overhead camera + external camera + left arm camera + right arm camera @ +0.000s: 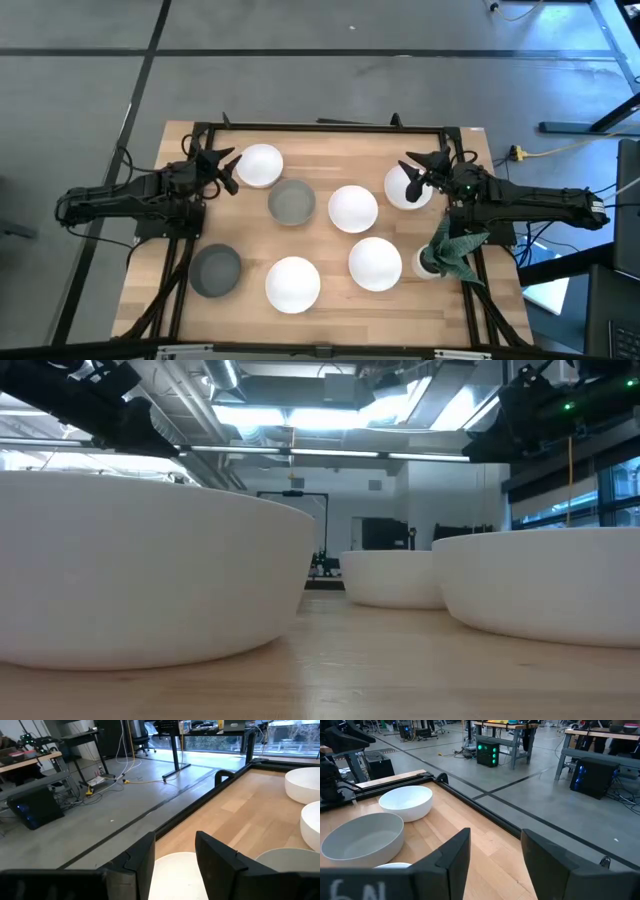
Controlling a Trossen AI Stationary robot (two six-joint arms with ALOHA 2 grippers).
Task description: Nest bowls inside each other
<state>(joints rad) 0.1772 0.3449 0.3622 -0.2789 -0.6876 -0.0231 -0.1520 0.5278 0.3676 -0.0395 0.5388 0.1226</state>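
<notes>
Hovering Hands at the Far Bowls

Hovering over the far left part of the wooden surface (330, 265), the left hand (226, 166) has its fingers (142, 862) spread apart and holds nothing. It sits at the rim of a white bowl (260, 165), the one nearest the far left corner; in the left wrist view that bowl shows as a pale curve between the two dark fingers.

The right hand (417, 172) mirrors it on the other side, fingers (452, 855) parted and empty, poised over the white bowl (403, 188) near the far right edge.

Moving outward from the left hand, a grey bowl (292, 202) lies just beside the far left white bowl, toward the middle. A white bowl (353, 208) sits at the centre, between the grey one and the bowl under the right hand. Nearer the front edge, a second grey bowl (216, 270) stands at the left, then a white bowl (293, 283), then another white bowl (375, 263) to its right. All seven stand apart, none inside another.

A small white pot with a green cloth (447, 250) stands by the right edge, close to the right arm.

From the low view, the two front white bowls loom large, with a third behind them.
</notes>
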